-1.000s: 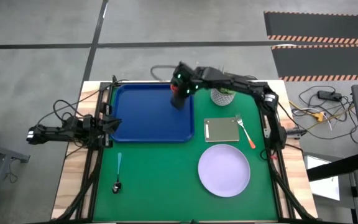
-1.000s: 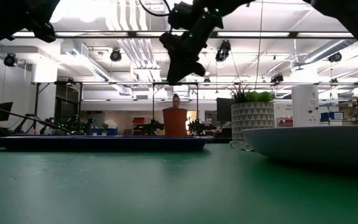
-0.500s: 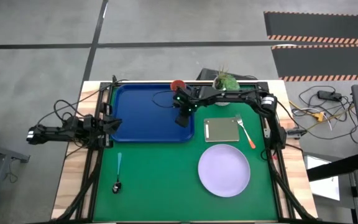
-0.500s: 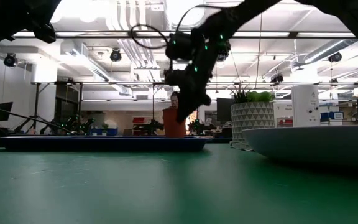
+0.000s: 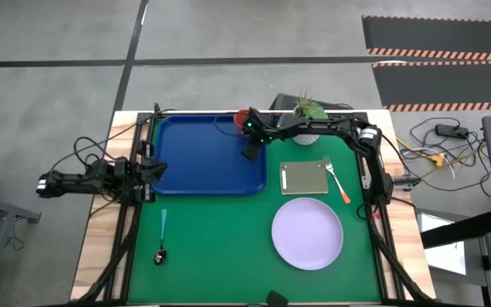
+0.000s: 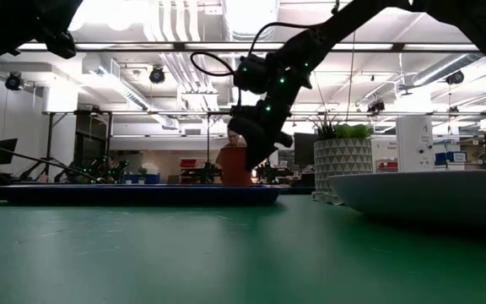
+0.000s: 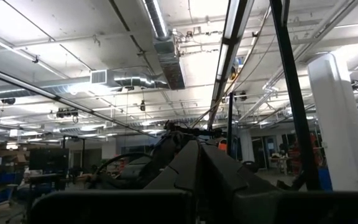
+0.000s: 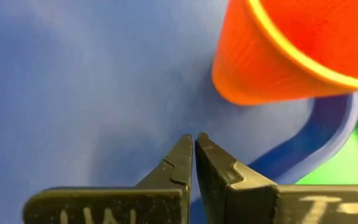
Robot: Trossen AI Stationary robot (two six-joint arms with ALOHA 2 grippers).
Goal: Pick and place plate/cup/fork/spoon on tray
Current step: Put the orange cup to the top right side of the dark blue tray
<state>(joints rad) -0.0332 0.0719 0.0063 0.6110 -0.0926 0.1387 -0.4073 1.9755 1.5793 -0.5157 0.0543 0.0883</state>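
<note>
Right claw (image 5: 250,153) is clenched on nothing, hanging over the tray's (image 5: 186,170) 3 o'clock edge. The cup (image 5: 242,117) stands in the tray's 1 o'clock corner, apart from it. Plate (image 5: 307,232), fork (image 5: 337,181) and spoon (image 5: 161,239) lie on the desk (image 5: 220,247). Left claw (image 5: 153,168) sits clenched at the tray's 9 o'clock rim.

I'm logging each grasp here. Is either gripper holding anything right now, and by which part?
Nothing is held. The right gripper is shut empty over the tray, beside the cup; the left gripper is shut too.
</note>
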